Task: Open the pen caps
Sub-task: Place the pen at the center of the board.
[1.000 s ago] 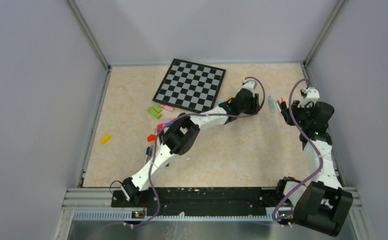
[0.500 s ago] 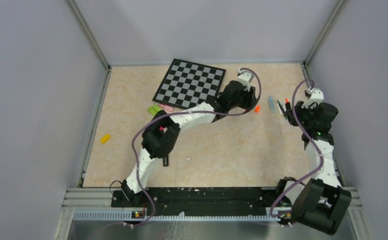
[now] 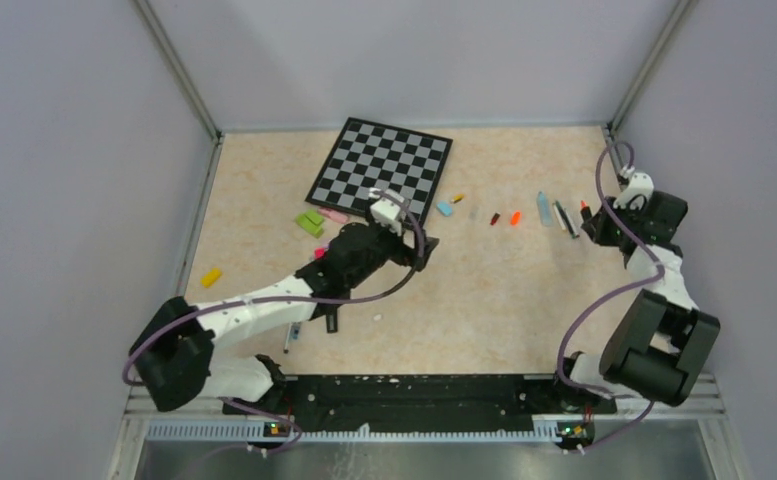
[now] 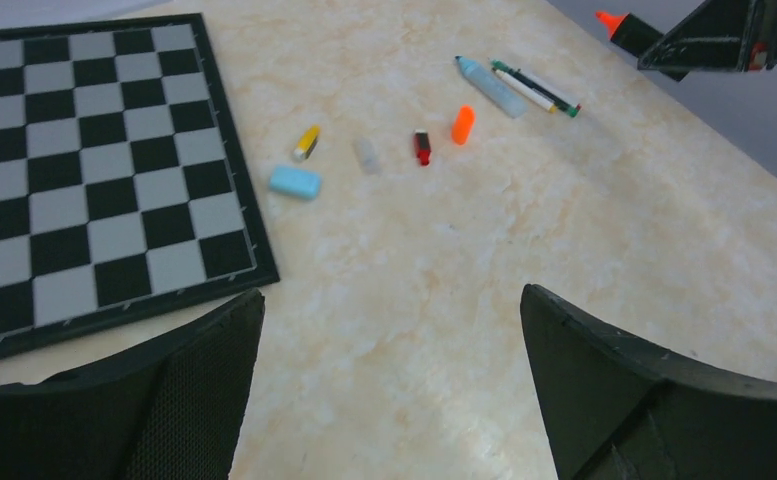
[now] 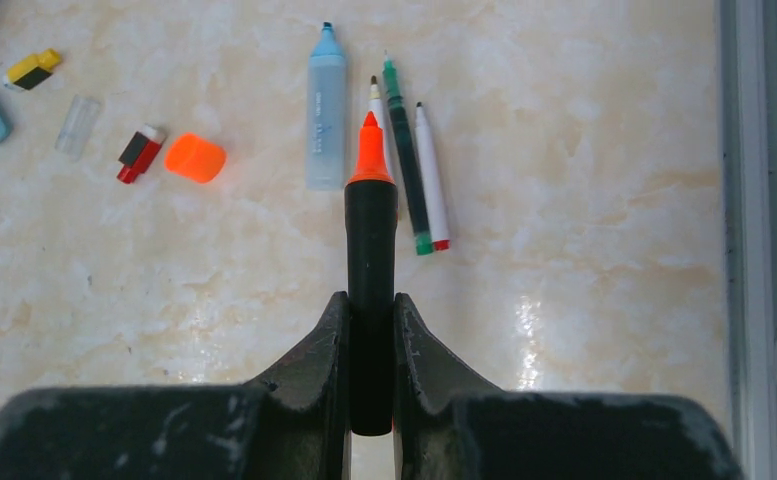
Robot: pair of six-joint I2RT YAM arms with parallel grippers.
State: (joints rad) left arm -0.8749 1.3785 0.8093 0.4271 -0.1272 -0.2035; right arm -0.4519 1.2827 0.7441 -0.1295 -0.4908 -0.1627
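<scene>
1 orange cap (image 5: 195, 158) lay freed on the table (image 3: 484, 300) just left of the light-blue highlighter (image 5: 326, 110) after the left gripper (image 4: 392, 310) had swung back near-left, jaws released and empty, while the right gripper (image 5: 371, 305) stayed clenched on the uncapped black marker (image 5: 371, 230), so that pen looked done.

No word, number or brand can be read in any of the views. The one likely mark is a faint dark line along the barrel of the light-blue pen (image 5: 325, 105) lying on the desk (image 5: 584, 300) (possibly print, but too small and blurred to make out).
</scene>
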